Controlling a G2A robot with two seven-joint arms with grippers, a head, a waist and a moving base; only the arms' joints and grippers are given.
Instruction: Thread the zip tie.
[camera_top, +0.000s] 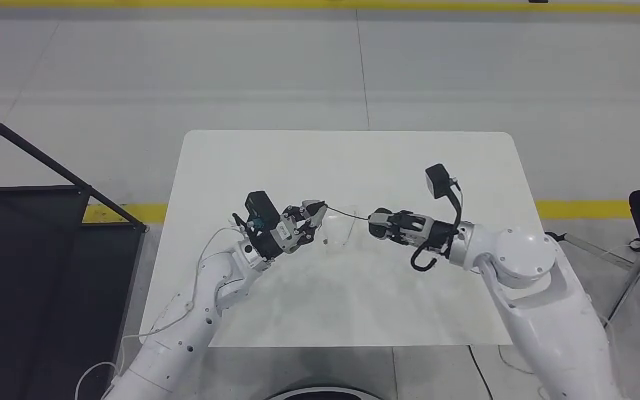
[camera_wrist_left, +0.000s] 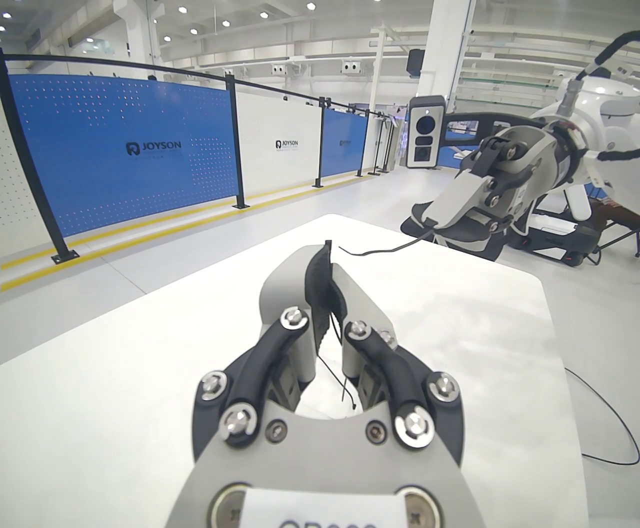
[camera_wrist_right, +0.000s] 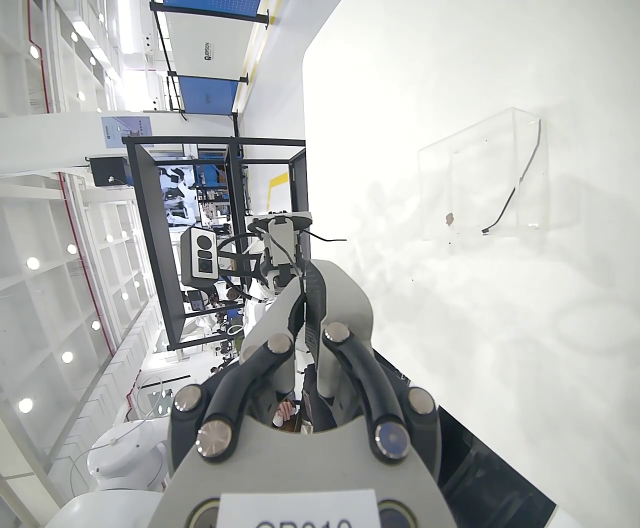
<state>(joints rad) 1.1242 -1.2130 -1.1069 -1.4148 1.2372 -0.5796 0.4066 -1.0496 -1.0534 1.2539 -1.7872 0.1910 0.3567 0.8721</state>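
Ideally, the left gripper (camera_wrist_left: 327, 267), pinching the zip tie head (camera_wrist_left: 328, 246), holds steady while the right gripper (camera_wrist_left: 433, 228), pinching the tail (camera_wrist_left: 380, 250), aligns its tip squarely.

A white table (camera_top: 420, 180) stands on a pale grey floor (camera_top: 200, 70) marked with yellow lines (camera_top: 585, 209). A clear box (camera_wrist_right: 475, 150) sits near the table's middle. A fence (camera_wrist_left: 125, 150) of blue and white panels on black posts runs along the floor beyond the table.
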